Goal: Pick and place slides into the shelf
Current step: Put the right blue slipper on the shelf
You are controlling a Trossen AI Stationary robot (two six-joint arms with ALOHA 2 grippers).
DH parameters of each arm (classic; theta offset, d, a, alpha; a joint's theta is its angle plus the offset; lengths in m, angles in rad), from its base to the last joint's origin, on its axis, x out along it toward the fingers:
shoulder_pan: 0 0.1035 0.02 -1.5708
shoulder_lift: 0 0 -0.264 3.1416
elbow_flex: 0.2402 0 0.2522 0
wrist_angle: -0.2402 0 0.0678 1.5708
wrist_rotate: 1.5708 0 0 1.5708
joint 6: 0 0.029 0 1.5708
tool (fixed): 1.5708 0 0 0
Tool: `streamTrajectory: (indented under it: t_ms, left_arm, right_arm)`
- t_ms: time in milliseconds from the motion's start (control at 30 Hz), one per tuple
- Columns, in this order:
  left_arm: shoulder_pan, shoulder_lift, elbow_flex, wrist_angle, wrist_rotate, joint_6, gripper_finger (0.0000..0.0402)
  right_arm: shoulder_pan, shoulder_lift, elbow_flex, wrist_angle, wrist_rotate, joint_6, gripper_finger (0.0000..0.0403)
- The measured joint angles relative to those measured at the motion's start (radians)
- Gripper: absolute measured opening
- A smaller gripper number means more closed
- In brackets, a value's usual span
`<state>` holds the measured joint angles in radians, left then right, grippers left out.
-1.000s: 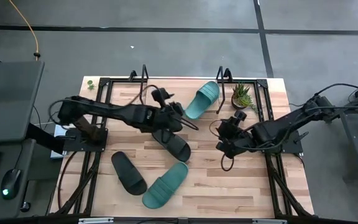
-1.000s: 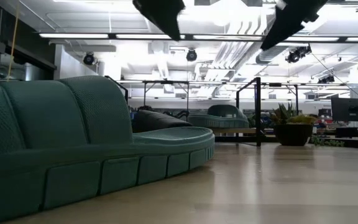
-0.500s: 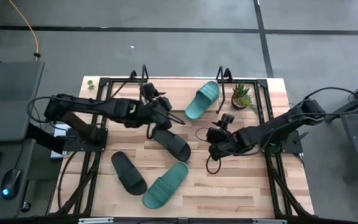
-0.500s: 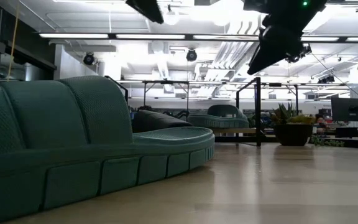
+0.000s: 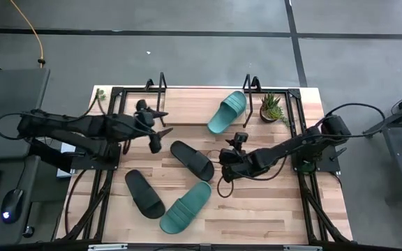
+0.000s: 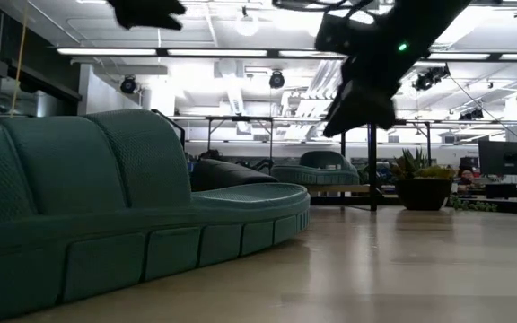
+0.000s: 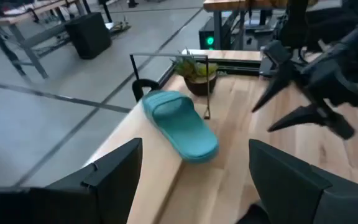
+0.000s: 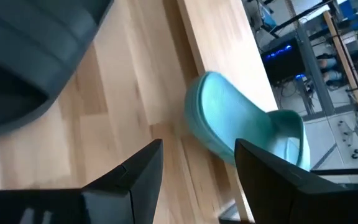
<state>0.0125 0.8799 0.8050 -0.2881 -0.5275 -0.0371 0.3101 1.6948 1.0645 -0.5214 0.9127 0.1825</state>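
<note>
On the shelf (image 5: 187,106), along the far edge of the table (image 5: 285,209), we found one teal slide (image 5: 227,111) resting at an angle on the light board, near the far right corner and just beside a small potted plant (image 5: 271,107). The remaining three slides lay on the tabletop. One black slide (image 5: 192,160) sat near the table's middle, in front of the shelf. A second black slide (image 5: 144,193) lay toward the front left, and the second teal slide (image 5: 186,206) lay just beside it, nearer the front edge.

We noted the right gripper (image 5: 227,167) above the middle of the table, just beside the toe end of the central black slide; in the right wrist view its fingers (image 8: 135,177) stood apart with nothing between them, the black slide and the shelved teal slide (image 8: 247,127) ahead. The left gripper (image 5: 158,130) hung near the shelf's left end, well apart from every slide; its fingers (image 7: 114,174) were likewise spread and empty, facing the shelved teal slide (image 7: 179,124) and the plant (image 7: 194,73).
</note>
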Motion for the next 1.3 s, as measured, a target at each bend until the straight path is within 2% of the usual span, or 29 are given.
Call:
streamTrajectory:
  t_ms: [267,600,800,1067,1300]
  left_arm:
    - [0.001,-0.133,-0.109,0.016,0.033,-0.041,0.0273]
    - [0.000,-0.141,-0.109,-0.021,0.067,-0.046,0.0273]
    - [0.000,-0.141,-0.109,-0.024,0.067,-0.046,0.0273]
    - [0.000,-0.135,-0.109,-0.026,0.067,-0.046,0.0273]
    - [0.000,-0.136,-0.109,-0.027,0.067,-0.046,0.0273]
  right_arm:
    - [-0.084,0.045,0.000,0.050,-0.045,-0.039,0.0190]
    - [-0.144,0.126,0.000,0.171,-0.103,-0.174,0.0190]
    - [-0.180,0.130,0.000,0.199,-0.115,-0.210,0.0190]
    - [-0.258,0.130,0.000,0.286,-0.191,-0.266,0.0190]
    - [-0.278,0.130,0.000,0.294,-0.222,-0.271,0.0190]
